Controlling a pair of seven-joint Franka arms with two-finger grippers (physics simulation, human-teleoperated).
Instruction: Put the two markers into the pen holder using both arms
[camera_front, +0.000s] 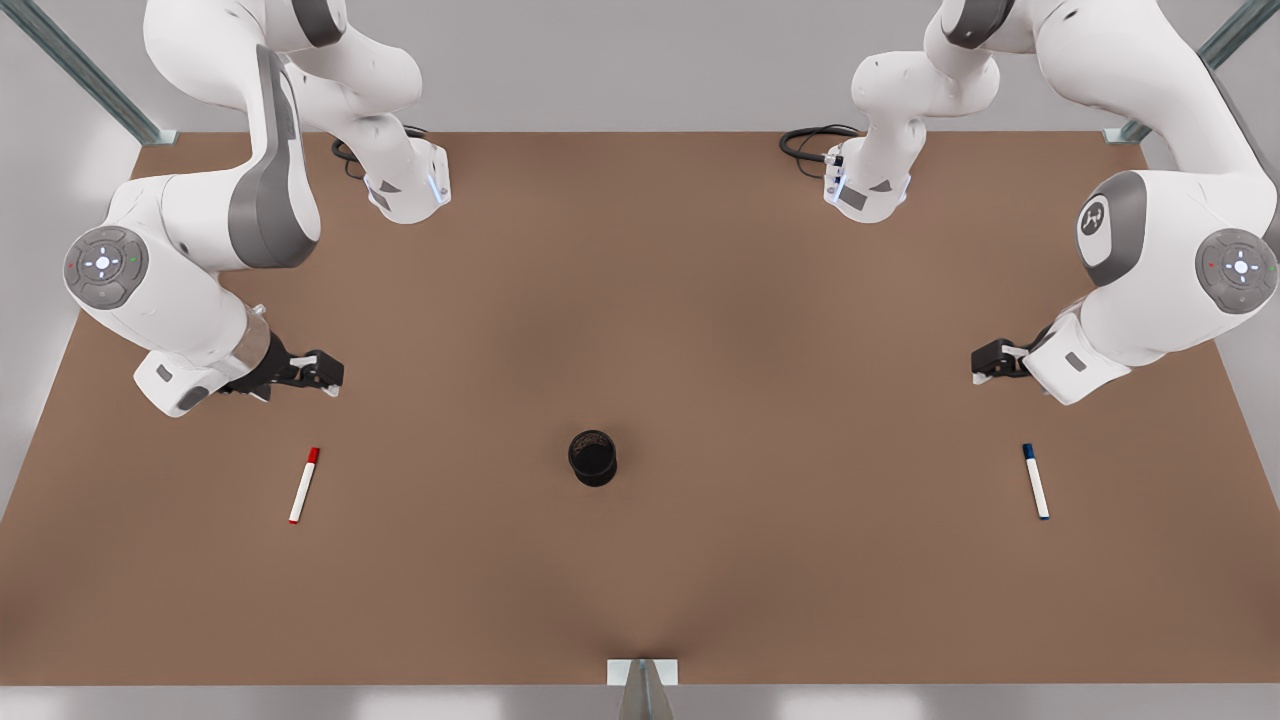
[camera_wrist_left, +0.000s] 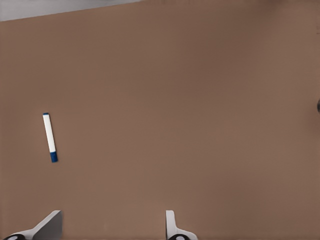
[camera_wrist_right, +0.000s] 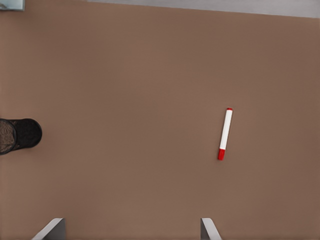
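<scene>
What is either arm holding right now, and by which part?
Nothing is held. The left end effector hovers open near the blue marker; the right end effector hovers open near the red marker. Both markers lie flat on the table.

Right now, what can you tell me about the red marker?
The red marker is a slim pen with a white barrel, a red cap and a small red tip. It lies flat on the brown table, slightly slanted, at the front view's left, far from the black pen holder. Nothing touches it; the right claw hangs open, up and away from it.
</scene>
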